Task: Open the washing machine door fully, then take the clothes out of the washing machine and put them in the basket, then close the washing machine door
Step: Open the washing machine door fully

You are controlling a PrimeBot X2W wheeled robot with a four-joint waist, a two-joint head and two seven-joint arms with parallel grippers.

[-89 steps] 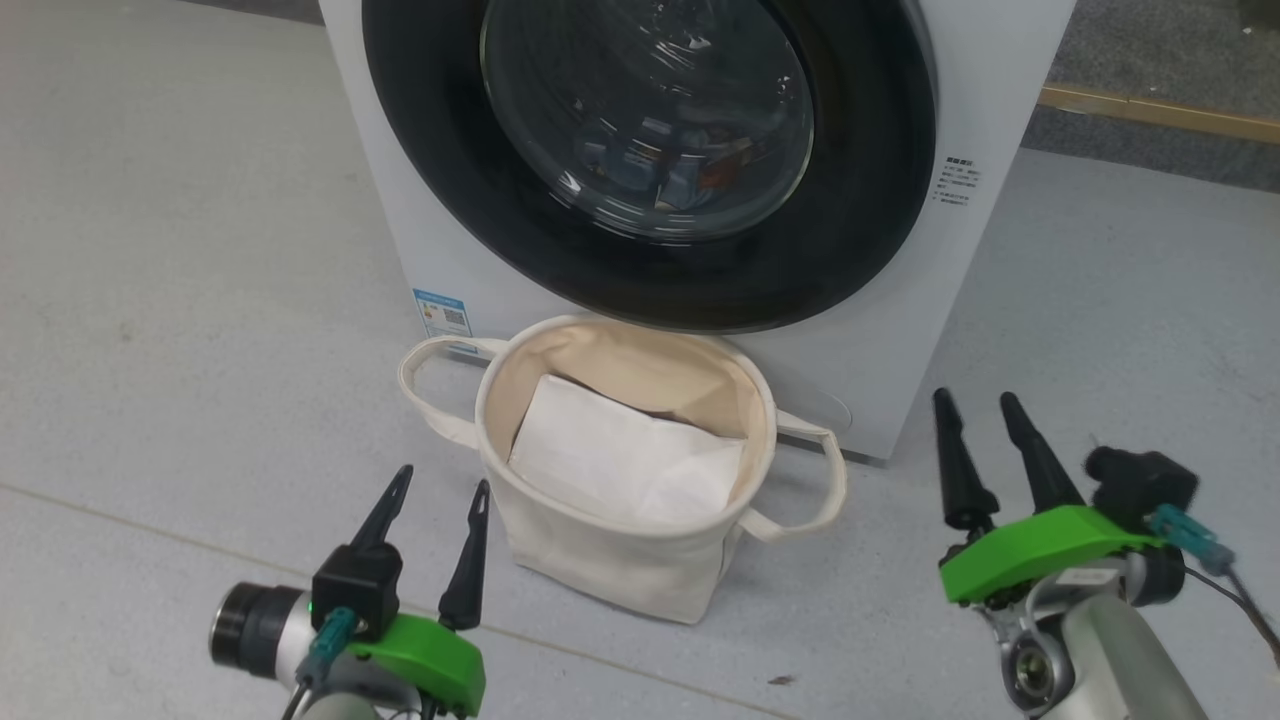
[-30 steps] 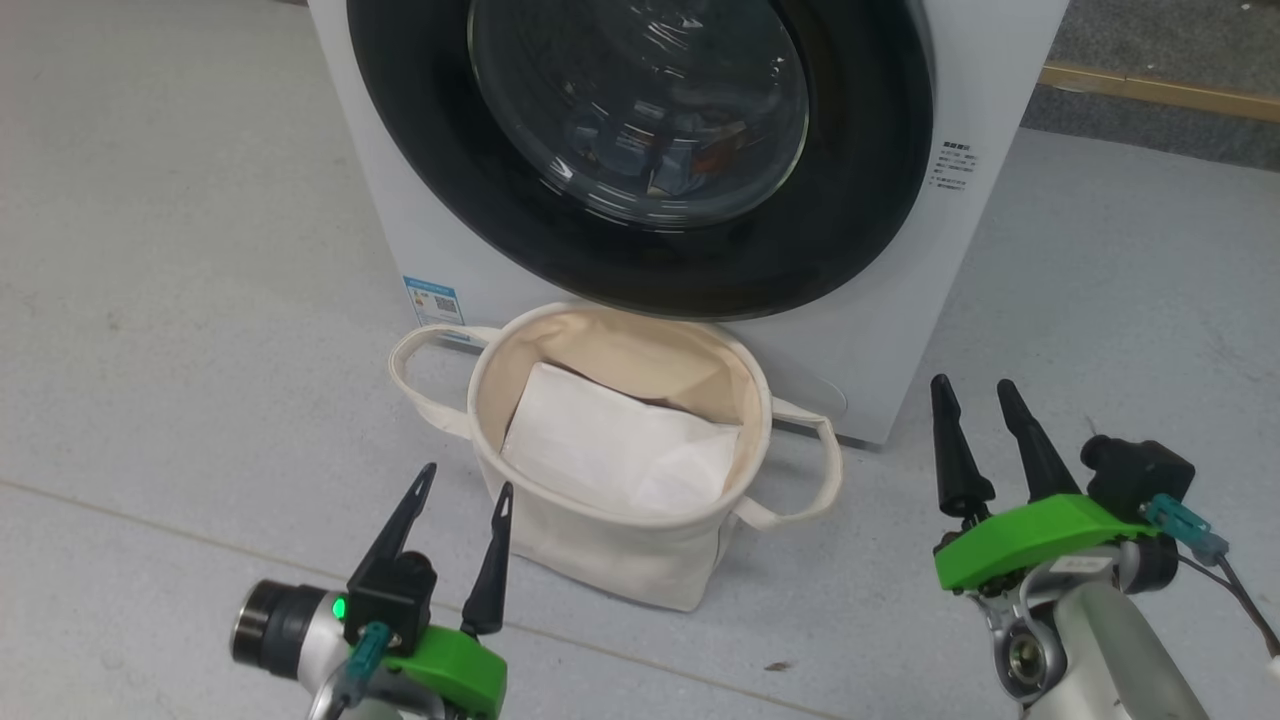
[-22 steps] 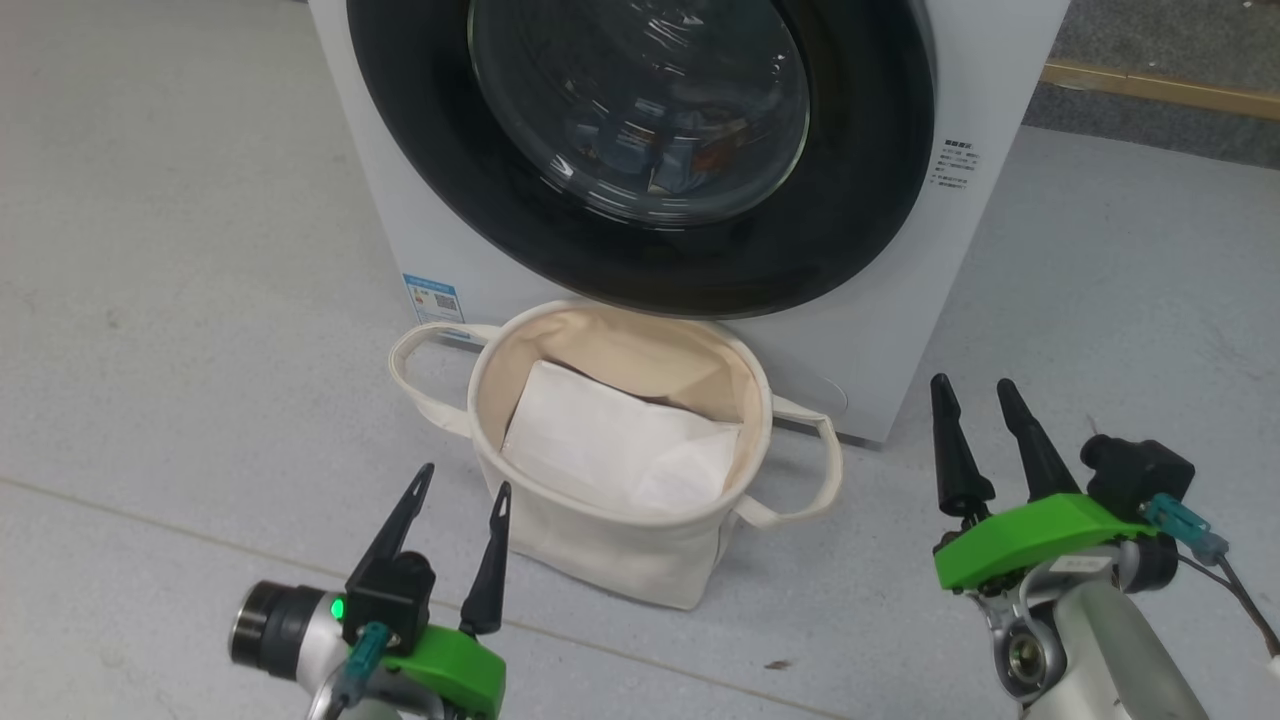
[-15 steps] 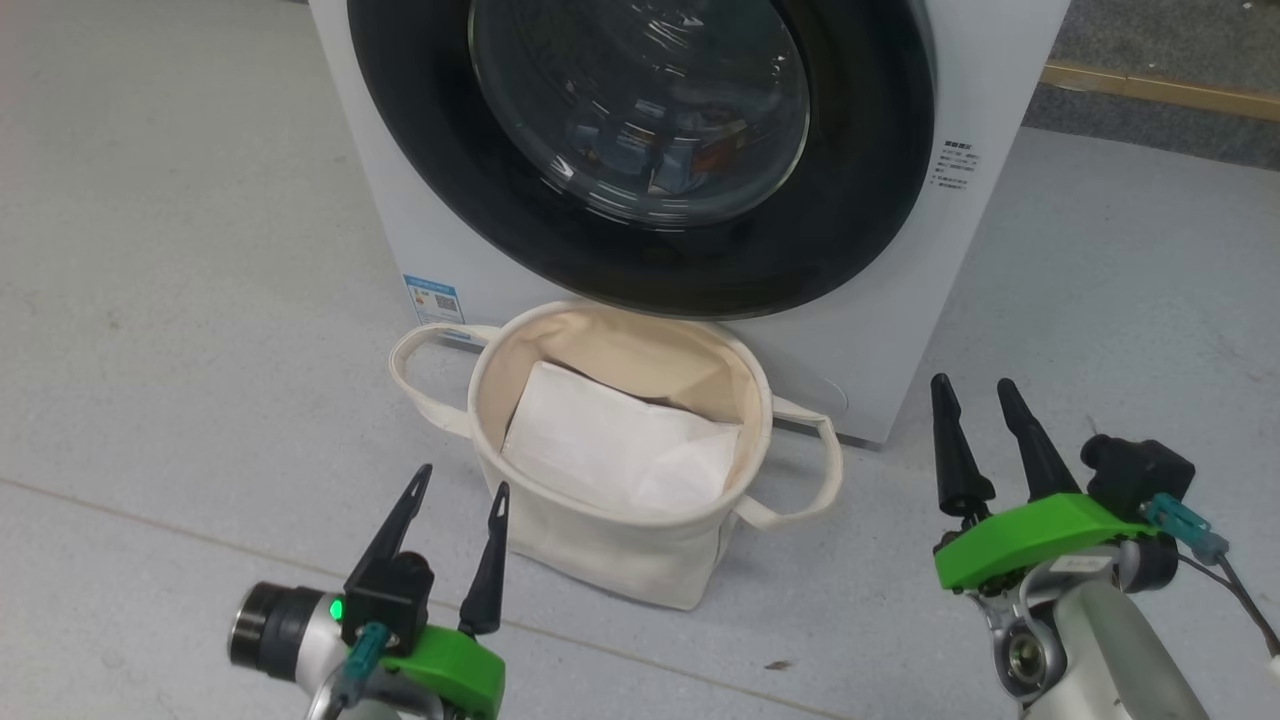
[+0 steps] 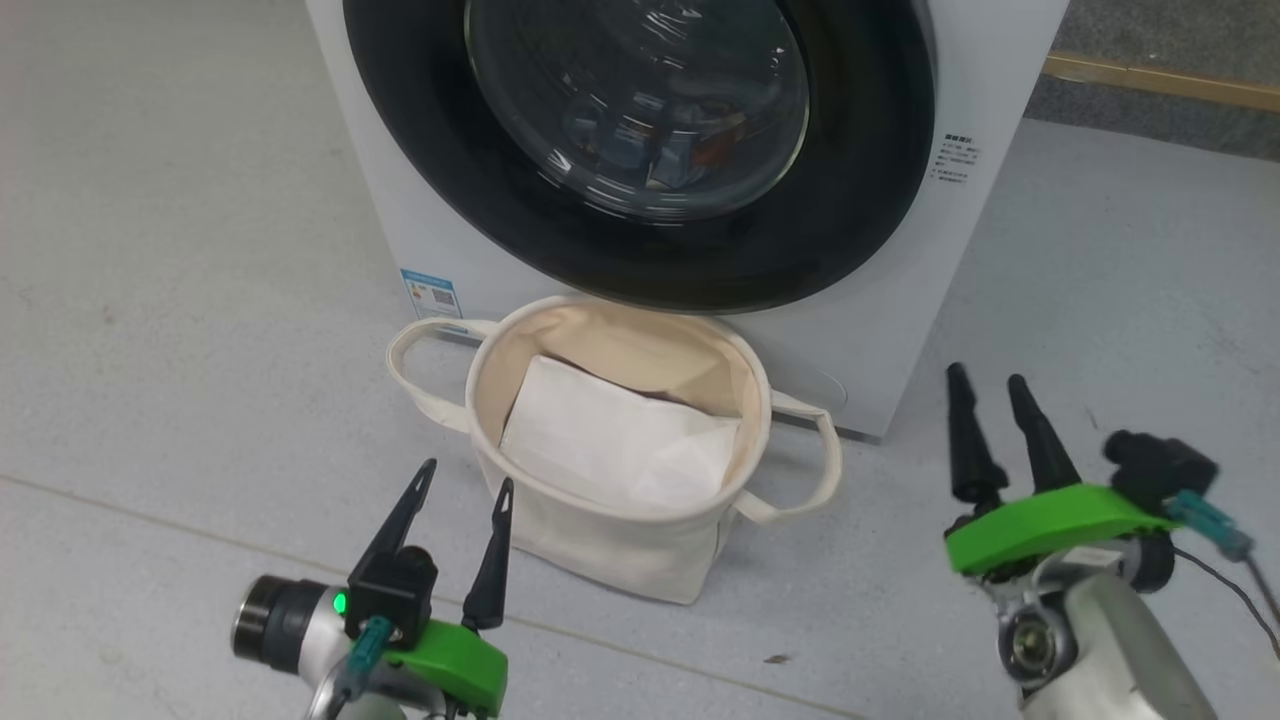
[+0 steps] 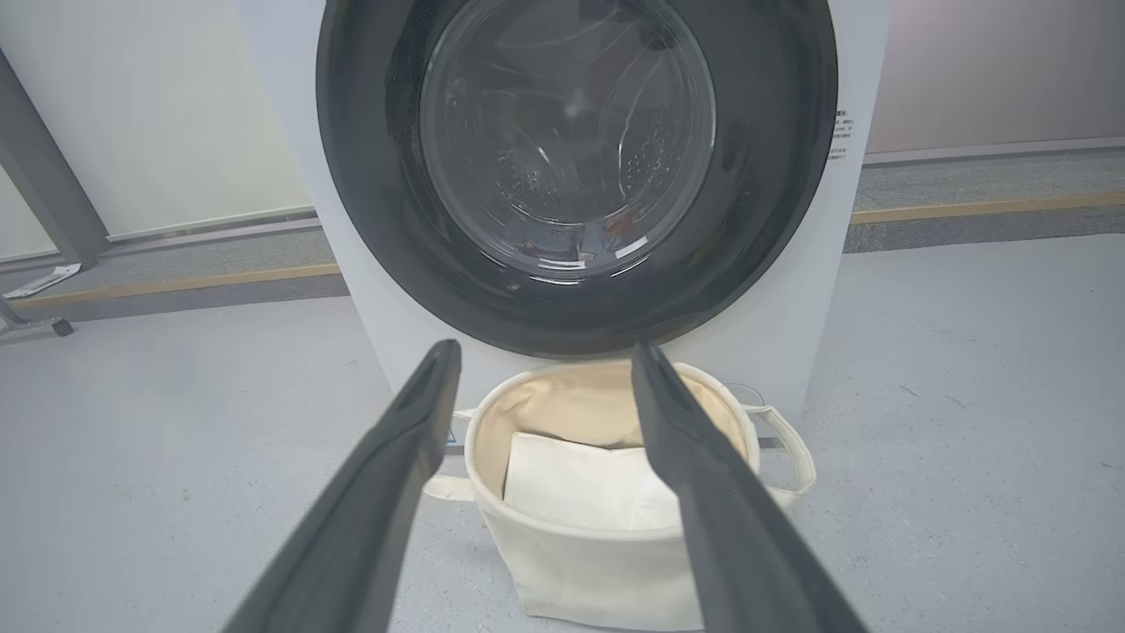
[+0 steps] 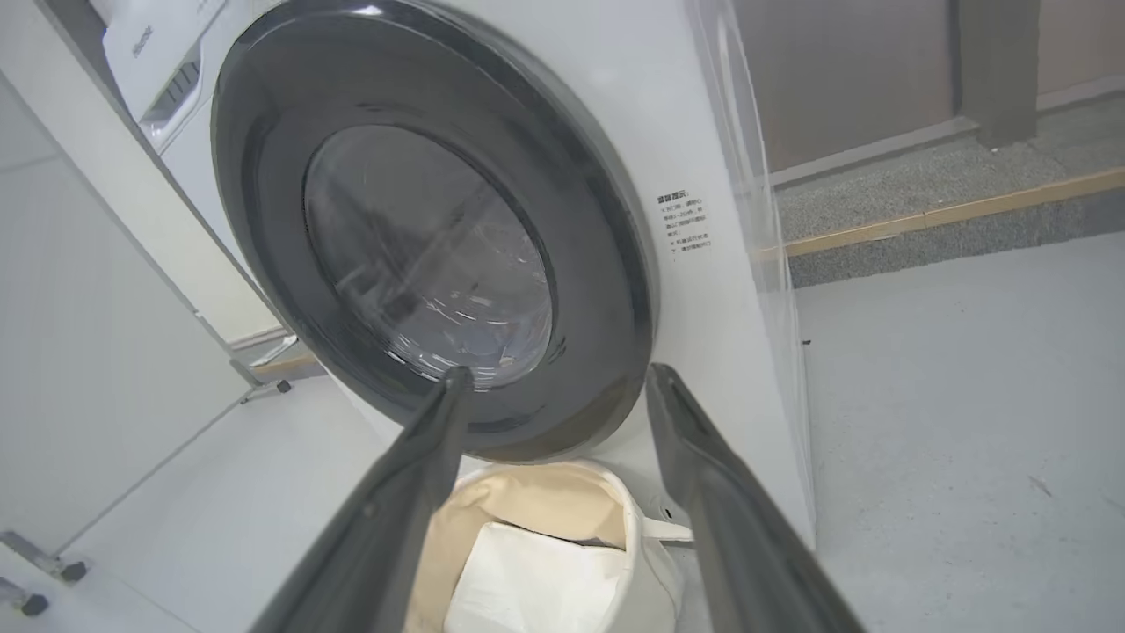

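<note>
The white washing machine (image 5: pixel 980 70) stands ahead with its round black-rimmed door (image 5: pixel 860 200) shut flat against its front. Through the glass I make out the clothes (image 5: pixel 665 150), blue with an orange patch, low in the drum. The cream canvas basket (image 5: pixel 600 555) sits on the floor right below the door, with a white folded sheet (image 5: pixel 610 445) inside. My left gripper (image 5: pixel 468 480) is open and empty at the basket's near left side. Open and empty too, my right gripper (image 5: pixel 990 385) hovers to the right of the basket, near the machine's lower right corner.
Grey floor (image 5: pixel 180 300) spreads on both sides of the machine. A wooden strip (image 5: pixel 1160 82) runs along the floor behind it at the right. In the left wrist view a grey metal leg (image 6: pixel 44 185) stands at the far left.
The right gripper has shifted a little to the right and blurred with motion. The camera has crept slightly closer to the machine. The left gripper, door and basket stay as they were.
</note>
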